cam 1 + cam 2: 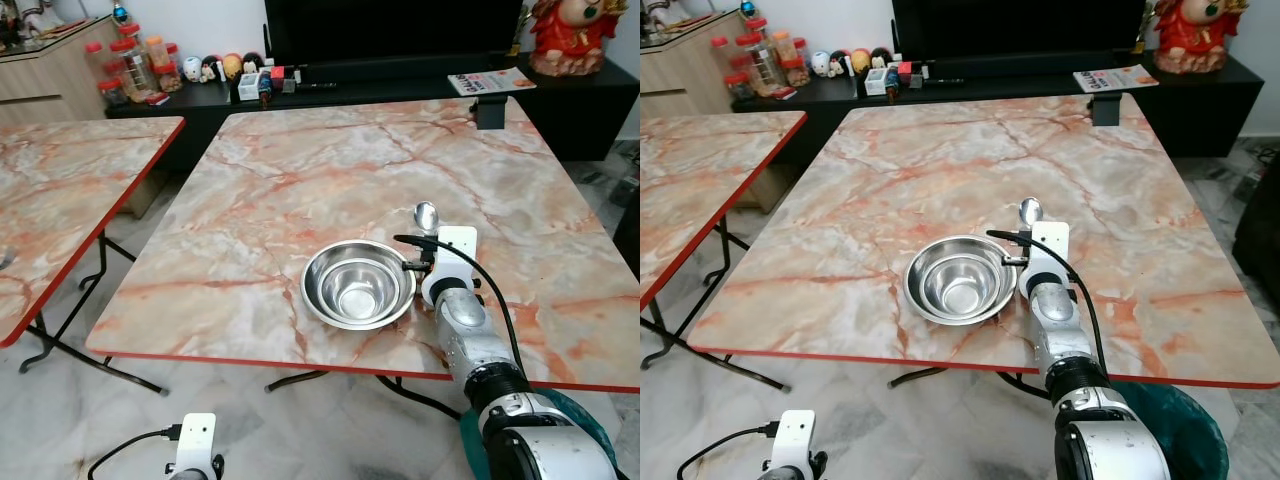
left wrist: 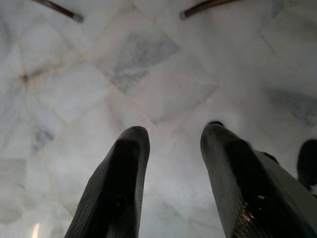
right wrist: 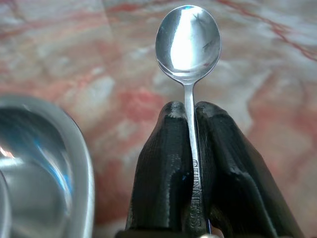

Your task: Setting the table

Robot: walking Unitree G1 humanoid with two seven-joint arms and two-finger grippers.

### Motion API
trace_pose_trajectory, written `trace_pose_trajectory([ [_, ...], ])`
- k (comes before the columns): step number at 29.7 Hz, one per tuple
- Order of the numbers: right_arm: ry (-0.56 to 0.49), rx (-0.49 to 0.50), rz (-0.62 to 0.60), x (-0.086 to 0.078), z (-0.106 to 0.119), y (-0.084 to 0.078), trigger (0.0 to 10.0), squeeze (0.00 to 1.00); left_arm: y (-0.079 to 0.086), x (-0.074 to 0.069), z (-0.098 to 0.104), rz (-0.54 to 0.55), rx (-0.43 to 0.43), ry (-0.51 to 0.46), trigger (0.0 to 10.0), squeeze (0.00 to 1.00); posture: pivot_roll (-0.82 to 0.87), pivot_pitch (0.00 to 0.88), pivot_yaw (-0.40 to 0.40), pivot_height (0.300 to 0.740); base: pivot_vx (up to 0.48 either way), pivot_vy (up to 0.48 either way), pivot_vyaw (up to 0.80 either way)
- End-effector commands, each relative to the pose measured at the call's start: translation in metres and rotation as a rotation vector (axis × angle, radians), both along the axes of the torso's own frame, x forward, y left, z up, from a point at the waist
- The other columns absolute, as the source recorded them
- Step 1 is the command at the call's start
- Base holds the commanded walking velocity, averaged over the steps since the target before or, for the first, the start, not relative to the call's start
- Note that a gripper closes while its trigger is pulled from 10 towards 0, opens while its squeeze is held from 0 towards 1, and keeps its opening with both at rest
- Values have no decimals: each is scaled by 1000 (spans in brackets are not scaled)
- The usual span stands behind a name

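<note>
Two nested steel bowls (image 1: 358, 284) sit on the marble table (image 1: 300, 170) near its front edge. Just to their right my right gripper (image 3: 187, 111) is shut on the handle of a steel spoon (image 3: 188, 42). The spoon's bowl (image 1: 426, 215) sticks out forward past the fingertips, low over the tabletop. The bowl rim (image 3: 81, 163) lies close beside the gripper. My left gripper (image 2: 171, 139) hangs low below the table edge, open, with only floor tiles between its fingers (image 2: 124, 168).
A second marble table (image 1: 60, 190) stands at the left with a floor gap between. A black low cabinet (image 1: 400, 85) with jars, toys and a magazine (image 1: 490, 80) runs along the back. A teal bin (image 1: 1180, 430) sits under the front right corner.
</note>
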State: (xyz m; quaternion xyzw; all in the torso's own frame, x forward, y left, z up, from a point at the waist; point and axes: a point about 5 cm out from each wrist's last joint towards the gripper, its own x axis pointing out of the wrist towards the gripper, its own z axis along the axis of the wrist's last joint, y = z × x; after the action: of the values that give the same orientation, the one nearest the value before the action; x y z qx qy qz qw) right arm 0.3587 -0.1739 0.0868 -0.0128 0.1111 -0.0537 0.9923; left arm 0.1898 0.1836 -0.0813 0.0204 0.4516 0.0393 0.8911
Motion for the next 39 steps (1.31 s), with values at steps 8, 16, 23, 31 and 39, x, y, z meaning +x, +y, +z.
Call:
trace_pose_trajectory([
  [8, -10, -44, 18, -2, 10, 9, 10000, 0, 6, -6, -2, 6, 4, 18, 10000, 0, -61, 9, 95, 740, 0, 0, 0],
  [16, 63, -77, -55, -4, 3, -3, 10000, 0, 5, -7, -3, 0, -5, 24, 10000, 0, -52, 11, 97, 740, 0, 0, 0],
  [23, 159, -109, 5, -9, -10, -1, 10000, 0, 6, -9, -4, 1, -6, 33, 10000, 0, -52, 10, 97, 740, 0, 0, 0],
  [31, 201, -115, 16, -16, -20, 0, 10000, 0, 5, -8, -3, -4, -9, 33, 10000, 0, -49, 9, 99, 740, 0, 0, 0],
  [39, 195, -105, -48, -18, -19, -7, 10000, 0, 7, -7, -3, -10, -7, 34, 10000, 0, -55, 11, 108, 740, 0, 0, 0],
])
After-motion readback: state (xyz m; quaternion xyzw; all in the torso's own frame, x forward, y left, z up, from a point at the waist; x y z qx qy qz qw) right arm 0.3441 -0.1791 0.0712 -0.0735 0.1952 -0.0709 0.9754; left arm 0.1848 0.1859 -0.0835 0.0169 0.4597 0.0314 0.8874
